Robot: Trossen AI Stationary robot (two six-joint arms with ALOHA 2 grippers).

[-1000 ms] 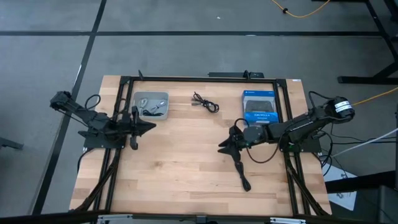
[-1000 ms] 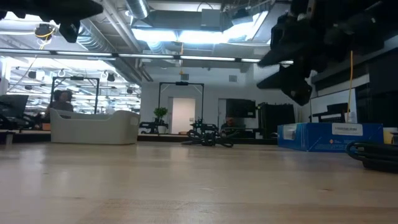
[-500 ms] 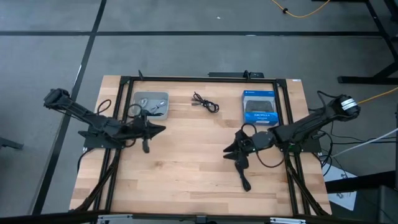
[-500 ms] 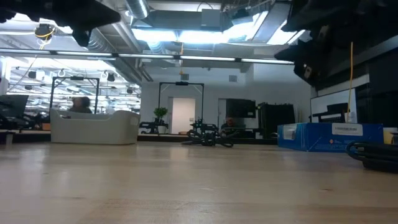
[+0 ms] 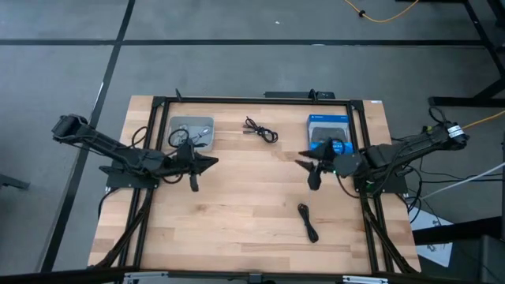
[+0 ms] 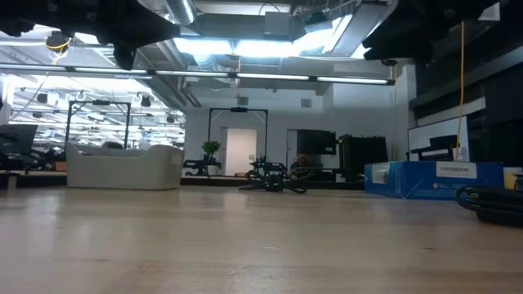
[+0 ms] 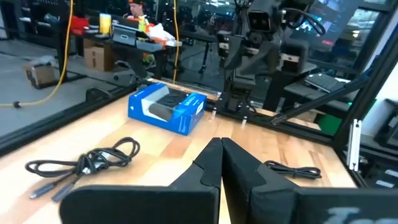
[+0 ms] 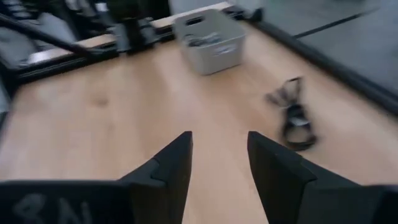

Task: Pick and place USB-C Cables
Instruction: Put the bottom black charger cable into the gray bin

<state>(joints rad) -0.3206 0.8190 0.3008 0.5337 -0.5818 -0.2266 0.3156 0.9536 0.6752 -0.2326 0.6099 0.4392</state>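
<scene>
Wooden slatted bench fills the middle of the overhead shot, and we can see a shallow grey rectangular tray at its upper left with a couple of thin cables in it. We spot a loose black USB-C cable bundle at top centre, another black cable lying lower right, and a flat blue-and-black retail box at upper right. Left claw hovers just below the tray, fingers pressed together, holding nothing. Right claw hangs beside the box, fingers parted a bit, empty.
</scene>
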